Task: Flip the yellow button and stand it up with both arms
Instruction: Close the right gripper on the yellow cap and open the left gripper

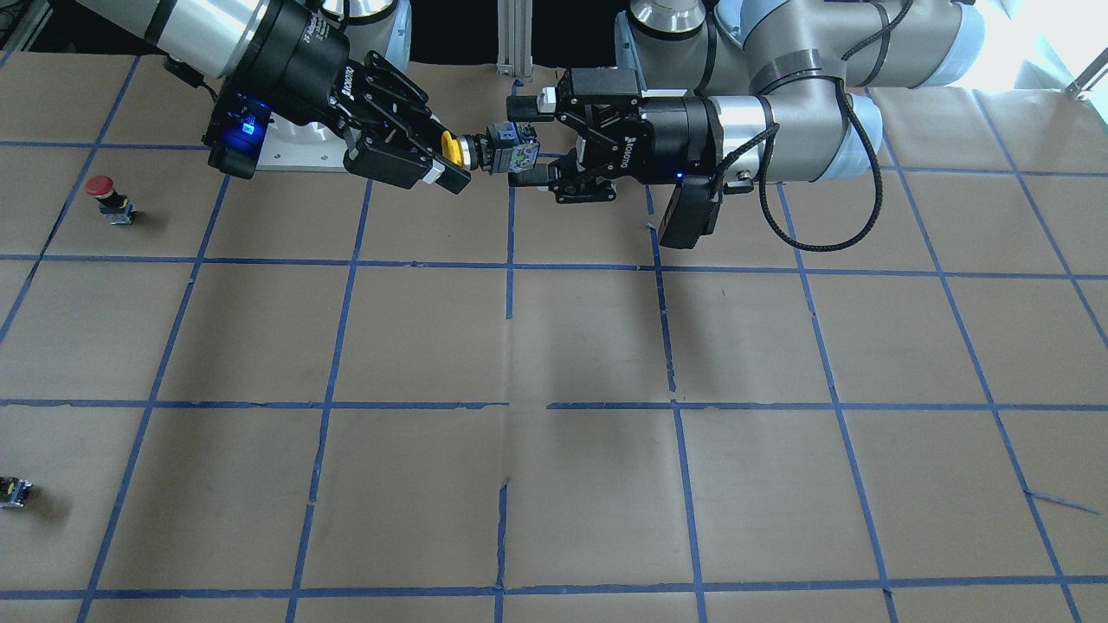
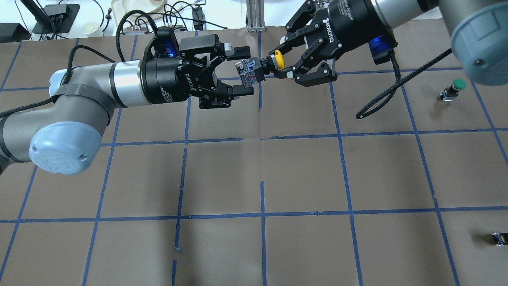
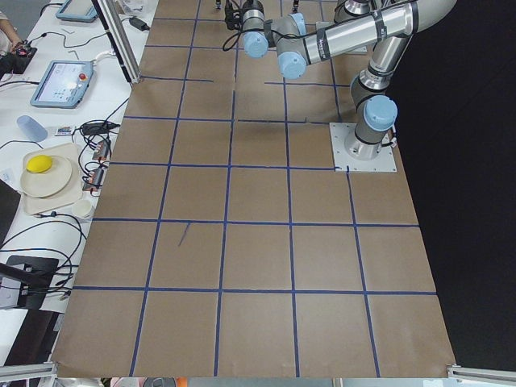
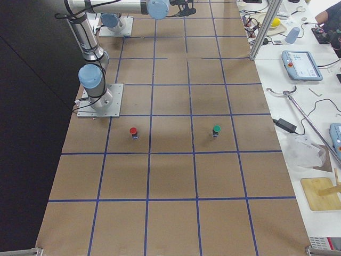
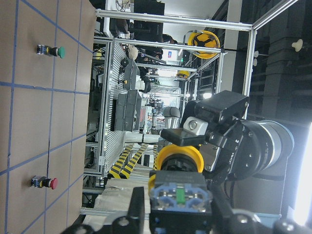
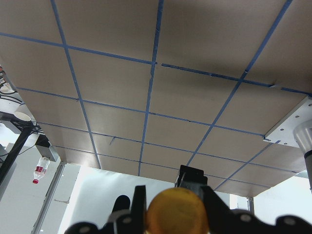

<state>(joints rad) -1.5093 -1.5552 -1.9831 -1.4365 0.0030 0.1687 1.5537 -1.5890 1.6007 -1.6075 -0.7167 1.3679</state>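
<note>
In your front-facing view, the yellow button (image 1: 486, 151) hangs sideways in the air above the bench (image 1: 554, 346), near 12 o'clock. The right gripper (image 1: 450, 157) reaches in from 10 o'clock, its fingers clamped on the yellow cap. The left gripper (image 1: 525, 143) reaches in from 3 o'clock. Its fingers are spread apart, one on each side of the button's grey body. A red button (image 1: 108, 197) stands at 9 o'clock, and a green one stands at 8 o'clock, its cap out of view.

From overhead, you find the button at 12 o'clock, with the left gripper at 11 o'clock and the right one at 1 o'clock. A green button (image 2: 452, 89) stands at 2 o'clock.

The left side view shows both arms only small, at 12 o'clock.

In the right side view, the red and green buttons stand near the centre.

The left wrist view puts the button at 6 o'clock, body nearest you.

The right wrist view shows the yellow cap at 6 o'clock between two fingers.
</note>
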